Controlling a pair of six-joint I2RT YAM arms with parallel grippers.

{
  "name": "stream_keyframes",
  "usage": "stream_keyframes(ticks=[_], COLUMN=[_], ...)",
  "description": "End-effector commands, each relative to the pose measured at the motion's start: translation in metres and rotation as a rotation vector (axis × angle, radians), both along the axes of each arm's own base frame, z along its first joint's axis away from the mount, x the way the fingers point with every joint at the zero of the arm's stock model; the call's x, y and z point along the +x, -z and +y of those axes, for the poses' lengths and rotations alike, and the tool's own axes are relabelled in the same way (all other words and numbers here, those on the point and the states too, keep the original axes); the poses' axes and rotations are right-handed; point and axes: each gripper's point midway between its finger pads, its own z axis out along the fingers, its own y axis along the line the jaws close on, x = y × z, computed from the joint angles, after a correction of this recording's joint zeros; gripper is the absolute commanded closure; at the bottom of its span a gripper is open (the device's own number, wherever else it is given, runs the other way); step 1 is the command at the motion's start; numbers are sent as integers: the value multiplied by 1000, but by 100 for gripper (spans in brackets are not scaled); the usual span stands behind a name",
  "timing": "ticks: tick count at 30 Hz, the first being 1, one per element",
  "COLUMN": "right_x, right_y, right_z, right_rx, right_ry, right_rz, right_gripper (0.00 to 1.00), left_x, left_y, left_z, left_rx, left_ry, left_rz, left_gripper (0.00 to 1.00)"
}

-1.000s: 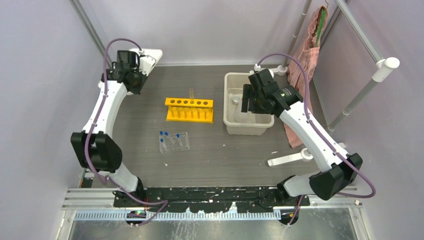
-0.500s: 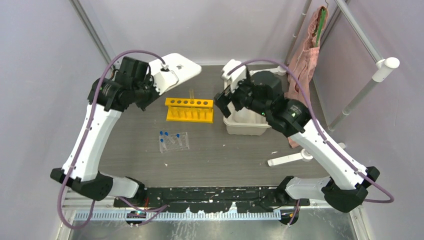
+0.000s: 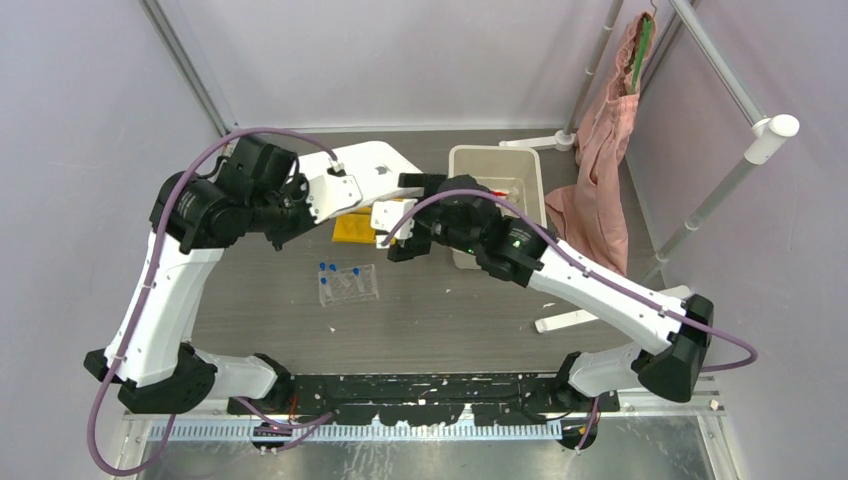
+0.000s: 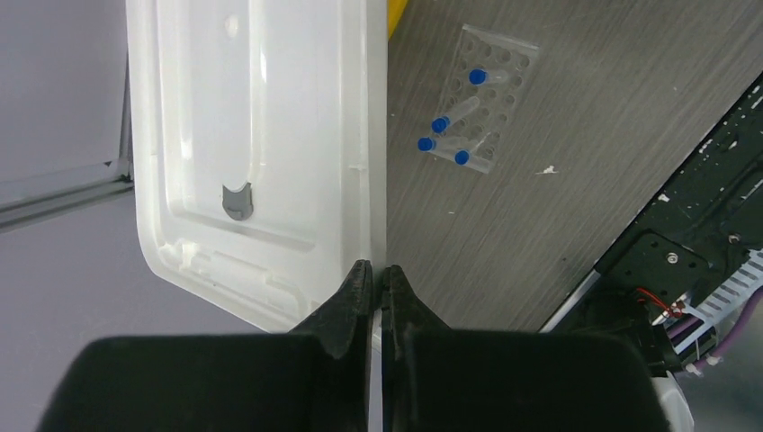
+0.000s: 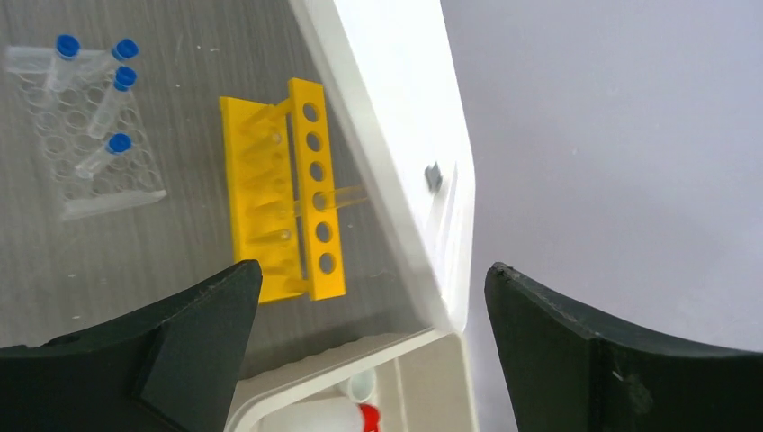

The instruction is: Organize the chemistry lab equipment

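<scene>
Pinching the lid's (image 4: 270,117) edge, left gripper (image 4: 378,270) was clamped shut on it — lid raised over the rack (image 5: 270,207). Vials (image 3: 340,272) lay on the clear tray (image 3: 362,290), just in front. Right gripper (image 5: 371,270) hung beside the lid, jaws wide apart, holding nothing — bin (image 3: 470,155) with bottle (image 5: 324,418) further right.

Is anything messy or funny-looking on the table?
Yes. The vials lie tipped over on the tray instead of standing in its holes, and one tube pokes crookedly out of the rack.
</scene>
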Motion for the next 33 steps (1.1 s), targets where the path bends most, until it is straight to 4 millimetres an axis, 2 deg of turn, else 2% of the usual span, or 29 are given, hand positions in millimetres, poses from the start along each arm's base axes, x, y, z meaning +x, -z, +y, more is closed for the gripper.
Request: stream_keyframes(ticks=[1, 7, 13, 21, 23, 24, 30, 31, 33], right_x=[12, 22, 25, 23, 20, 17, 15, 15, 15], right_y=[-29, -20, -18, -26, -27, -21, -19, -22, -29], right_z=[21, 40, 62, 82, 85, 85, 85, 85, 86], right_rx=[-9, -80, -114, -80, -81, -105, -124, -107, -50], right_ry=[-27, -42, -41, -54, -65, -74, -37, -29, -11], right_rz=[-202, -267, -359, -406, -410, -397, -356, -349, -334], right_gripper=[0, 1, 7, 26, 34, 40, 87, 91, 92], left_x=[-9, -18, -26, -30, -31, -31, -29, -28, -26], left_y=[-12, -11, -9, -7, -7, -8, -15, -16, -19], left_z=[-5, -11, -11, -7, -7, -6, -7, -6, -6], left_rx=[-37, -65, -65, -49, -46, -44, -50, -50, -50], left_ry=[48, 93, 131, 151, 159, 165, 190, 191, 195], left_rz=[-41, -20, -7, -11, -18, -24, -78, -87, -108], left_gripper=[100, 100, 100, 100, 100, 100, 100, 100, 100])
